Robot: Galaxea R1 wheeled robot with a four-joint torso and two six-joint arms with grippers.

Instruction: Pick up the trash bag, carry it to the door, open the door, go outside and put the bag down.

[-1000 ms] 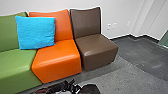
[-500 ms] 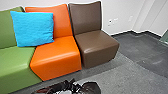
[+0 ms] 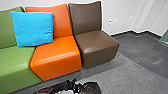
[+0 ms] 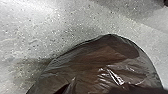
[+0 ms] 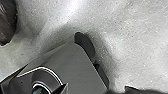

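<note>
High head view angled down, wrist views closer, floor (image 3: pixel 135 77) in all

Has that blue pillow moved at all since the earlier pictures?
No. The blue pillow leans across the same join between the green chair and the orange chair.

The trash bag (image 4: pixel 100 60) and green seat (image 3: pixel 15 60) are partly cut off.

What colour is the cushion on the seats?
The cushion is bright blue; it shows best in the head view.
</note>
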